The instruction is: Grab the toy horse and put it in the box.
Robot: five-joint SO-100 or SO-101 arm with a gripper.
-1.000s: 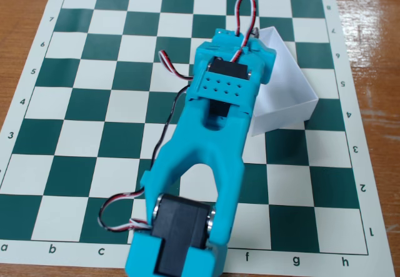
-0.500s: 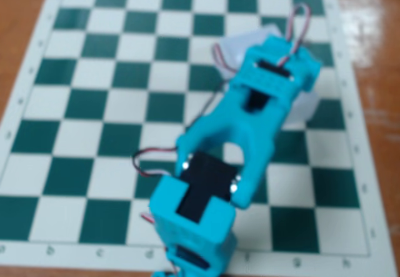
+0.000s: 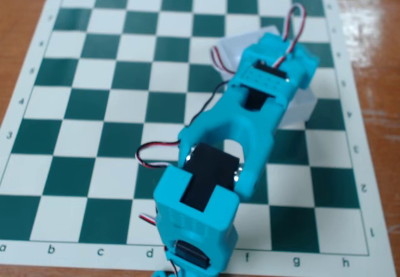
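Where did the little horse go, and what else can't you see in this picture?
- Toy horse: not visible anywhere in the fixed view; it may be under the arm.
- Gripper: hidden beneath the arm's wrist, so open or shut is unclear.
- Box: mostly covered by the arm; its inside is unseen.
- Arm's base: cut off by the bottom edge.
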